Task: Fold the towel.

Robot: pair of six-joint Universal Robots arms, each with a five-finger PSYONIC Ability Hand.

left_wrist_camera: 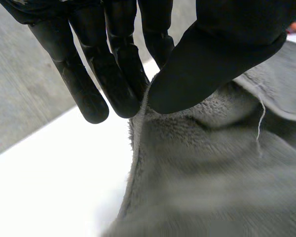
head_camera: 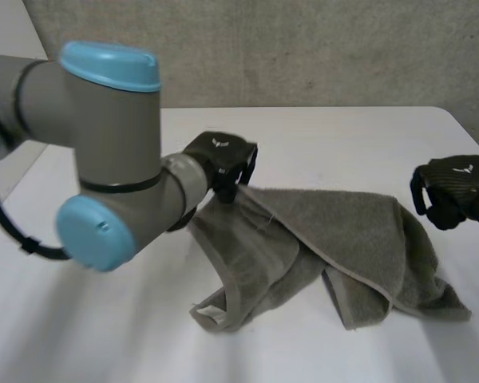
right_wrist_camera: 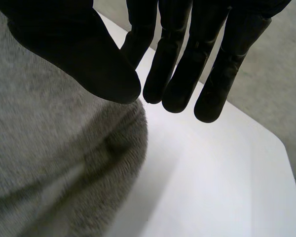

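At the left, we see the grey left arm (head_camera: 104,159) with its 2 light-blue caps reaching in over the white surface (head_camera: 343,132). Its black left hand (head_camera: 222,158) is at the left corner of the crumpled grey terry-cloth towel (head_camera: 335,231). In the left wrist view its fingers (left_wrist_camera: 119,84) and thumb (left_wrist_camera: 202,69) are pressed together on the towel's edge, pinching it, and the cloth drapes down from that pinch. The towel lies bunched across the middle of the surface, its folds overlapping and its hemmed edges showing. At the right, the black right hand (head_camera: 455,190) hovers just beside the towel's right edge. In the right wrist view its fingers (right_wrist_camera: 180,74) are straight and close together, pinching nothing, with the towel below the thumb.
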